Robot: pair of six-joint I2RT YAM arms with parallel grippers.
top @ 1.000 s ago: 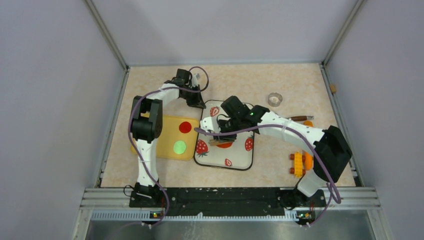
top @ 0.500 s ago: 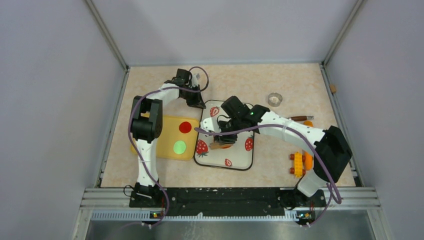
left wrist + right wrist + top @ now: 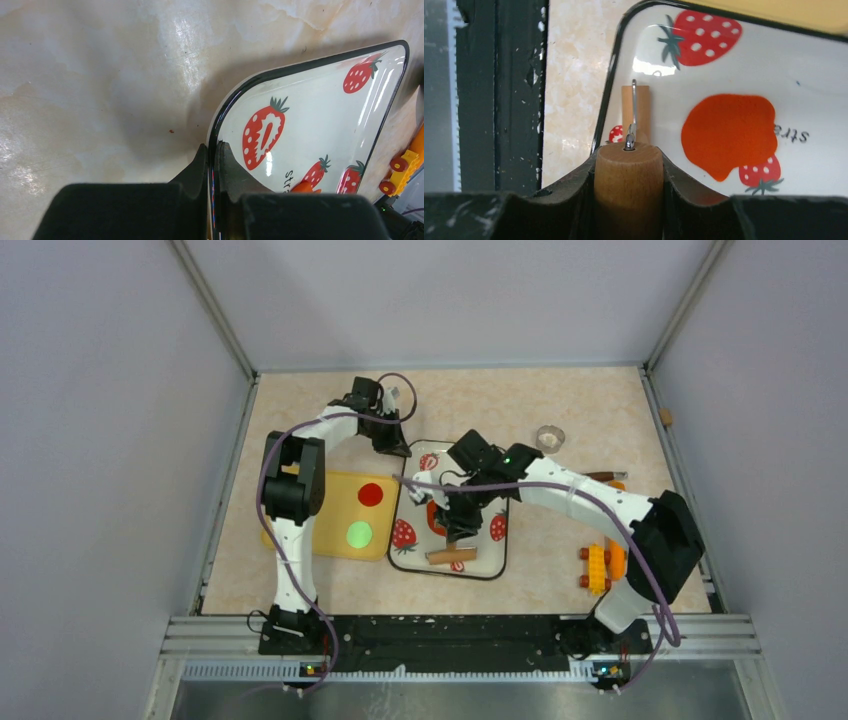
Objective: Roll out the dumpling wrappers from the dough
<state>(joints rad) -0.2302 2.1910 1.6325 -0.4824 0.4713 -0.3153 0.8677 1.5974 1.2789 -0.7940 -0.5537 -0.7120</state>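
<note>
A flattened orange-red dough (image 3: 729, 132) blob lies on the white strawberry-print tray (image 3: 734, 75). In the top view the dough (image 3: 436, 518) peeks out left of my right gripper (image 3: 461, 528). That gripper (image 3: 628, 160) is shut on the wooden handle (image 3: 628, 187) of a small rolling pin, whose roller (image 3: 451, 556) rests on the tray (image 3: 480, 558) near its front edge, beside the dough. My left gripper (image 3: 214, 147) is shut on the black rim at the tray's (image 3: 320, 115) far left corner (image 3: 396, 447). Two dumpling wrappers, one red (image 3: 371, 494) and one green (image 3: 359, 534), lie on a yellow board (image 3: 330, 502).
A metal ring cutter (image 3: 550, 438) stands at the back right, with a wooden-handled tool (image 3: 600, 477) nearer. Orange and yellow toy blocks (image 3: 600, 566) sit by the right arm. The black base rail (image 3: 499, 90) runs along the near edge. Walls enclose the table.
My right gripper has drawn the rolling pin off the dough toward the tray's front edge, and its wrist has turned. The left gripper has stayed on the rim.
</note>
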